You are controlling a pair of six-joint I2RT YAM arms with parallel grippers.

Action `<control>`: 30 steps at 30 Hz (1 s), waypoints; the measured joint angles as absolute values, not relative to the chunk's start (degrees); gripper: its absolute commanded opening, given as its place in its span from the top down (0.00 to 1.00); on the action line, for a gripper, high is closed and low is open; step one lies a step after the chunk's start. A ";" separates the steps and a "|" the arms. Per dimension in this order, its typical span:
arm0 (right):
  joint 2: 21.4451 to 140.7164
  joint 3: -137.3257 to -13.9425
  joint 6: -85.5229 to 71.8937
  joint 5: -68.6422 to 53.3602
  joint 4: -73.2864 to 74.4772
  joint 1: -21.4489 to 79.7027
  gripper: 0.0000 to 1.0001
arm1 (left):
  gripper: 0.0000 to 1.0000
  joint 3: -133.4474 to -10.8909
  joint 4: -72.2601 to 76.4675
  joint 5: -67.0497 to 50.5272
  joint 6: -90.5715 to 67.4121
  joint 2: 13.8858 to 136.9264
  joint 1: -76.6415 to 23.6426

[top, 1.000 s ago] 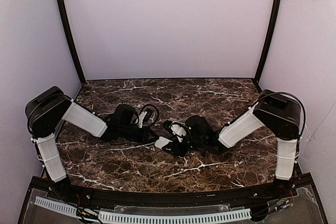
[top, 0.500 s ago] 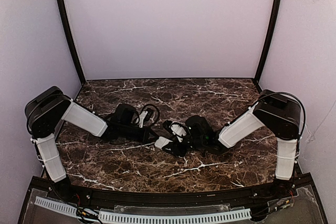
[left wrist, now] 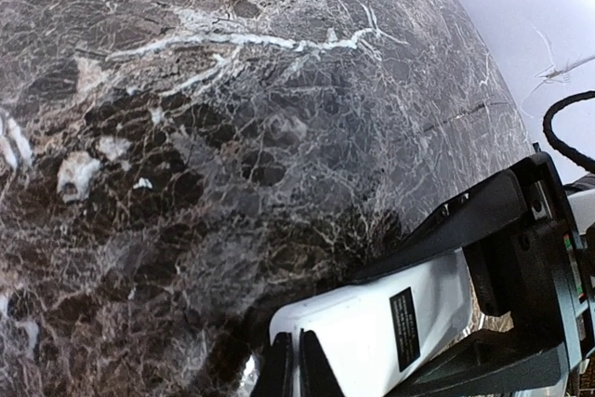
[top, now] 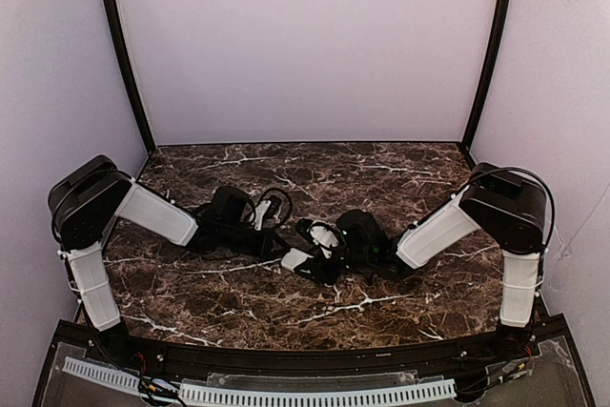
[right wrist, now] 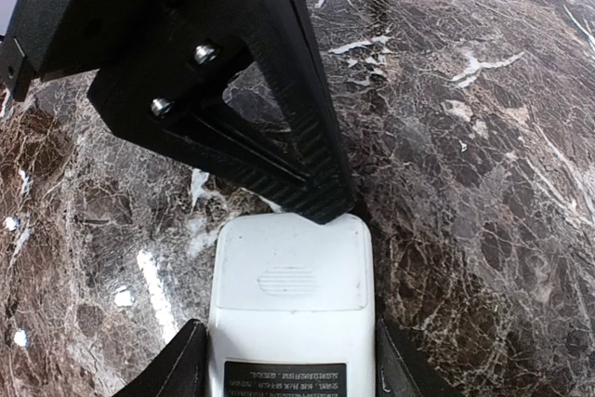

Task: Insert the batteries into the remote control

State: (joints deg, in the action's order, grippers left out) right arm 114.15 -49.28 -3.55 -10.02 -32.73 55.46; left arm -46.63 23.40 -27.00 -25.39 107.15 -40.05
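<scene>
The remote control point(right wrist: 290, 304) lies back side up, white, with its ribbed battery cover closed and a dark label near my wrist. My right gripper point(right wrist: 290, 364) is shut on its two long sides, one finger point(right wrist: 181, 364) on each. My left gripper point(left wrist: 296, 369) is shut with nothing in it, and its joined fingertips point(right wrist: 325, 200) touch the remote's free end point(left wrist: 307, 318). In the top view both grippers meet at the remote point(top: 294, 257) in the middle of the table. The batteries are out of view.
The dark marble table top point(top: 315, 169) runs back to pale walls with black corner posts point(top: 122, 54). A looped black cable point(top: 274, 203) sits on my left wrist. Both arm bases stand at the near edge.
My left arm has crept slightly to the right, its shut tips staying at the remote's end. The right arm and the remote have not moved.
</scene>
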 measured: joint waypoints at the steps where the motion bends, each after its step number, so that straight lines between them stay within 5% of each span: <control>1: 114.15 -49.28 -3.55 -10.02 -32.71 55.46 0.89 | 0.98 -47.11 23.16 -26.94 -25.17 107.39 -40.05; 9: 114.21 -49.45 -3.46 -10.09 -32.67 55.46 0.89 | 1.00 -50.26 22.09 -33.10 -23.57 109.95 -43.62; 16: 114.24 -49.50 -2.00 -10.28 -32.56 55.51 0.87 | 0.81 -50.46 22.48 -33.80 -23.16 110.00 -44.47; 30: 113.99 -48.34 -1.72 -9.98 -34.44 55.53 0.84 | 0.68 -48.53 14.41 -30.17 -24.97 103.61 -38.24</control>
